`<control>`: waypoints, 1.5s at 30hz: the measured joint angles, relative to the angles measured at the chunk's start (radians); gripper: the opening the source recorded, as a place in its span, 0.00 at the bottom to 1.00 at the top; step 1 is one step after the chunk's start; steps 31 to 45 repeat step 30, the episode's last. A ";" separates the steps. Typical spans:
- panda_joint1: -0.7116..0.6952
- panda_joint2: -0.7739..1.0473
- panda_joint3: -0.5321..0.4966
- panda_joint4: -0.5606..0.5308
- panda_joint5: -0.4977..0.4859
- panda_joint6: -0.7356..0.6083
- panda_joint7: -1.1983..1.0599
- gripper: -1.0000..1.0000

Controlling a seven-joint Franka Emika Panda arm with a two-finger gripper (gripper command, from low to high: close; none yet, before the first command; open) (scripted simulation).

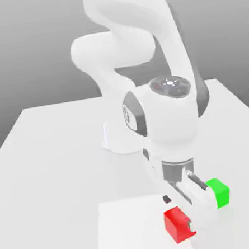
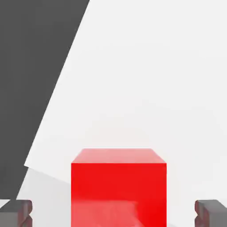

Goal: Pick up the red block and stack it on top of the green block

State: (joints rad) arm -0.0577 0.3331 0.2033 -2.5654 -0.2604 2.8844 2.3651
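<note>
Flanking tool [image 1: 190,218]: red block [image 1: 176,224], green block [image 1: 219,192].

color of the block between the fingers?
Red: the red block sits between the open gripper fingers, clearest in the hand view.

Arm [image 1: 137,45]: glossy white, fat rounded links w/ smooth curved shells, white base [image 1: 115,139] at the bottom. Wrist housing [image 1: 162,118] is bulky, white, w/ dark grey bands at the joint seams & a round grey cap [image 1: 169,85] on top showing small pale marks. Below it a short grey metallic collar [image 1: 176,169], then the white hand body [image 1: 189,198] w/ a dark slot along it. Finger pads [image 2: 17,213] in the hand view: dark grey, blocky, ridged edges.
</note>
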 joint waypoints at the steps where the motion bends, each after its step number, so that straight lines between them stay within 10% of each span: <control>1: 0.000 0.000 0.000 0.000 0.000 0.000 0.000 0.00; 13: -0.034 -0.196 0.090 -0.042 0.167 -0.144 -0.101 0.00; 20: 0.176 -0.401 0.195 -0.162 0.326 -0.217 0.044 0.00; 26: 0.184 -0.247 0.157 -0.169 0.155 -0.067 0.203 0.00; 27: 0.198 -0.212 0.136 -0.168 0.115 -0.037 0.231 1.00; 45: 0.198 -0.212 0.136 -0.168 0.115 -0.037 0.231 1.00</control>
